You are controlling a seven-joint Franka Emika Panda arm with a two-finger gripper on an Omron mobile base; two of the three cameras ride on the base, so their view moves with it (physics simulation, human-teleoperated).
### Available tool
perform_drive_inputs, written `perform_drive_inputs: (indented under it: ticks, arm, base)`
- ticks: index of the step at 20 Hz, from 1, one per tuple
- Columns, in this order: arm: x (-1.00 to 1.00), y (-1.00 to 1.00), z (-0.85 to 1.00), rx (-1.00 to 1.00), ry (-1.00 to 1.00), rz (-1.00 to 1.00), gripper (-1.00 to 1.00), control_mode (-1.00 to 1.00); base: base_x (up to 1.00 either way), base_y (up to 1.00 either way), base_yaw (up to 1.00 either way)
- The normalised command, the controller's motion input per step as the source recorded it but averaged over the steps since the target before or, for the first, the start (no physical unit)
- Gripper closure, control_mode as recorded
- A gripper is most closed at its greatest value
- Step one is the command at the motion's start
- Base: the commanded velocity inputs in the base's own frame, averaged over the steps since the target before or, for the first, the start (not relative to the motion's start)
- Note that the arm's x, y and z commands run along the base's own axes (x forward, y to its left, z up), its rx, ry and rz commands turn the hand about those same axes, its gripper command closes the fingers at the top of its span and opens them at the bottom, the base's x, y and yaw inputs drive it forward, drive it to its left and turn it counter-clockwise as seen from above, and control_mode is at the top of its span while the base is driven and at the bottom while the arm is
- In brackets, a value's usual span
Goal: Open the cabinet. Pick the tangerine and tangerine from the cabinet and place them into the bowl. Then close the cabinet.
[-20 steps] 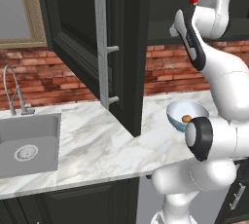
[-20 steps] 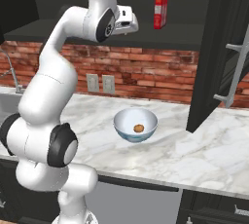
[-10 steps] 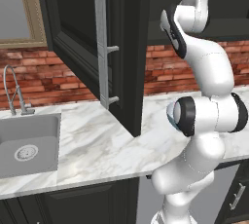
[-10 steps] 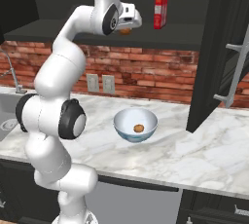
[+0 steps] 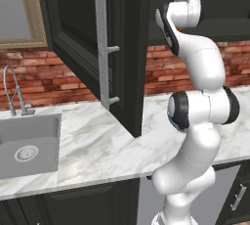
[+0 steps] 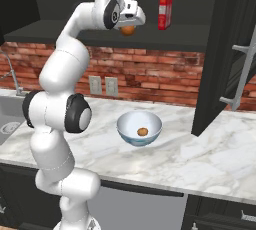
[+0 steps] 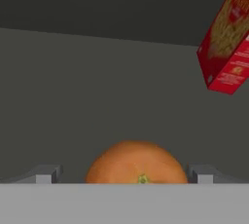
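The fingers (image 7: 126, 175) stood spread, 1 on each side of the tangerine (image 7: 137, 163) at the hand view's lower middle; nothing was pinched. Closing off-centre could roll it along the cabinet shelf (image 6: 75, 35) toward the red carton (image 6: 165, 10). The arm reached high, wrist at the right base view's top; 1 tangerine (image 6: 142, 132) lay in the bowl (image 6: 139, 128).

Cabinet shelf (image 6: 190, 35): dark, inside the open black wall cabinet.
Shelf load: one tangerine (image 6: 128, 30), one tall red carton (image 6: 165, 10) upright, near each other but apart.
Counter (image 6: 210, 166): white marble, below the shelf.
Counter load: bowl (image 6: 139, 128), upright, white inside, holding a second tangerine (image 6: 143, 132).
Counter inset: grey sink (image 5: 27, 146) with faucet (image 5: 14, 91).
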Motion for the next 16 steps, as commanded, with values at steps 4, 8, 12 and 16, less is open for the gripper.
perform_drive_inputs:
  ticks: [4,8,12,16]
  arm:
    - [0.0,0.0,-0.17,0.0,0.0,0.0,-1.0,-1.0]
    - [0.0,-0.01,-0.24,0.03,0.0,0.0,1.0,-1.0]
    - [0.0,0.0,-0.07,0.0,0.0,0.0,1.0,-1.0]
    - [0.0,0.0,0.0,0.0,0.0,0.0,1.0,-1.0]
  base:
    - [0.0,0.0,0.0]
    - [0.0,0.0,0.0]
    - [0.0,0.0,0.0]
    - [0.0,0.0,0.0]
